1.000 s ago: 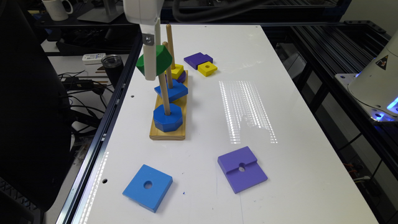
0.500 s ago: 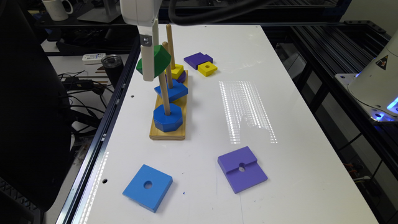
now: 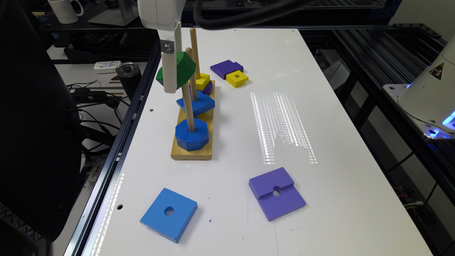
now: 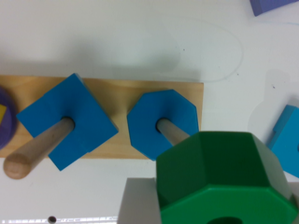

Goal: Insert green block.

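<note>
While the white fingers (image 3: pixel 170 76) grip the thick green octagonal wooden block (image 3: pixel 177 67) closed, it hangs tilted above the blue octagonal block (image 3: pixel 192 134) on the nearest wooden peg (image 3: pixel 188 106) over the worktop (image 3: pixel 320 106).

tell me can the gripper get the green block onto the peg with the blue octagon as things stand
Probably yes. The gripper holds the green block up by that peg, whose shaft above the blue octagon is bare. The block looks tilted and beside the peg, so it likely must rise over the tip first.
</note>
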`<state>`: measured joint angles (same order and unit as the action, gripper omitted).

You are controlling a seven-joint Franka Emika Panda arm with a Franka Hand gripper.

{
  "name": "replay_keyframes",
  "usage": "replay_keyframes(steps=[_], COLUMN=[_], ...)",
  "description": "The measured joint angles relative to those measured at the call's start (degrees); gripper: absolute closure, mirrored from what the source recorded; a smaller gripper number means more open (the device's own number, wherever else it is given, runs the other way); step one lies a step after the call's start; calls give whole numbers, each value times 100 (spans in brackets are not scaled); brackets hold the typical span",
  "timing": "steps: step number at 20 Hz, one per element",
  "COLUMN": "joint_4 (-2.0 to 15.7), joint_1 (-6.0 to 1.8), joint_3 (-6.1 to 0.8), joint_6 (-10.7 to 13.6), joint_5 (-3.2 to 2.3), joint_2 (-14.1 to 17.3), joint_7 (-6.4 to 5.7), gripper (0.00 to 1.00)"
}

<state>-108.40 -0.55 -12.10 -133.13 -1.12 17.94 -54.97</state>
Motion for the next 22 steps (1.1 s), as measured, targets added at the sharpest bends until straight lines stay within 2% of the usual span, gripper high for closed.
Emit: replay_keyframes(steps=[6, 22], joint_4=[-74, -94], joint_1=[17, 16], joint_3=[-17, -17], joint_6=[157, 175], joint_5=[0, 0], joint_2=[-102, -104], joint_7=[-6, -6], gripper=[100, 100])
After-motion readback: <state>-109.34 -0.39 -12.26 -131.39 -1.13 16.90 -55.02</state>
